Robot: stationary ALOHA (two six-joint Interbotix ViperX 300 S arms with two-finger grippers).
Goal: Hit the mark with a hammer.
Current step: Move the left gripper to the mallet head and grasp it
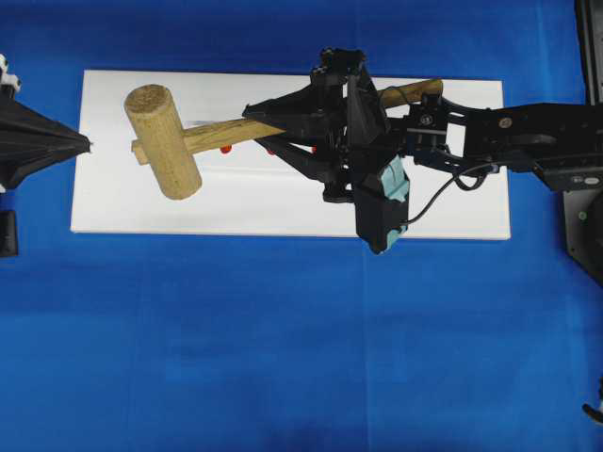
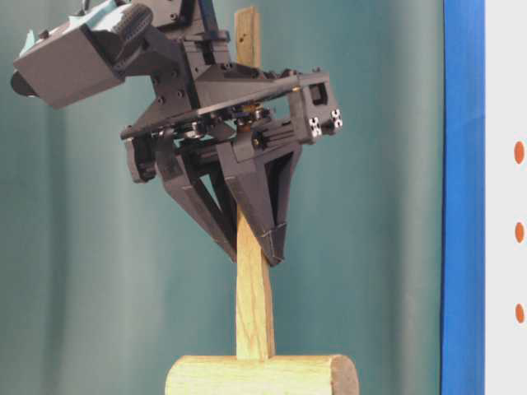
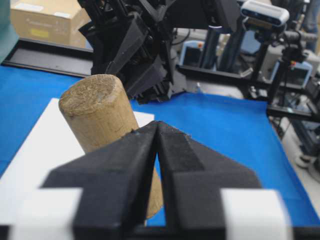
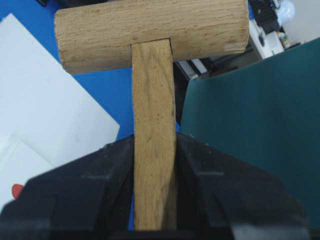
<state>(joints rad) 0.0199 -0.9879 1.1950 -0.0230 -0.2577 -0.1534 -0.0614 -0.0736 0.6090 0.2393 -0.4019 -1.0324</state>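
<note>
Right gripper point(image 1: 283, 132) clamps the hammer point(image 1: 165, 141) by its handle, head raised above a white board point(image 1: 113, 202) with red marks point(image 1: 225, 149); left gripper point(image 1: 85, 144), nearly closed, empty. Blue cloth point(image 1: 283, 339) beneath; teal backdrop point(image 2: 74, 288).

I work in a robotics lab: blue-draped worktop point(image 1: 283, 358), camera rigs point(image 3: 264, 12), cables, a cardboard box point(image 3: 47, 22) behind me.

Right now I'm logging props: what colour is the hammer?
Light-tan bare wood, head and handle alike; the hammer shows best in the right wrist view.
</note>
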